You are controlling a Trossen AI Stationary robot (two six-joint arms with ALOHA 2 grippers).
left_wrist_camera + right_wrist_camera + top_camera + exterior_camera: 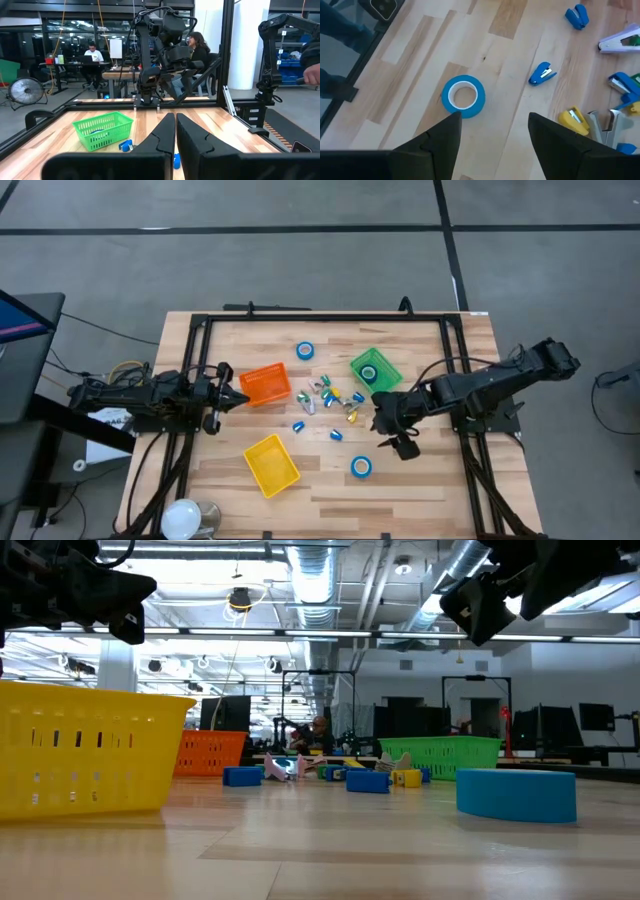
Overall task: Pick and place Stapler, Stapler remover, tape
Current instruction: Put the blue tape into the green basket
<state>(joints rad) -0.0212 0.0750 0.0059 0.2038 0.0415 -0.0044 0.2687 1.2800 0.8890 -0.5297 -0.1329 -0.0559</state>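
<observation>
Left gripper (pixel 238 399) waiting pressed together beside orange bin (pixel 265 384), yellow bin (pixel 271 464) nearer front, small staplers (pixel 328 394) lying mid-table, right gripper (pixel 401 442) hovering spread above tape (pixel 361 467), green bin (pixel 376 369) behind.

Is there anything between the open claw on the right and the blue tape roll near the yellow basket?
No, just bare wood. From above, the right gripper hangs apart from the tape roll; its wrist camera shows the same empty gap.

Bare wood surrounds the near tape roll (pixel 361 467); small staplers (pixel 328 395) clutter the table's middle
</observation>
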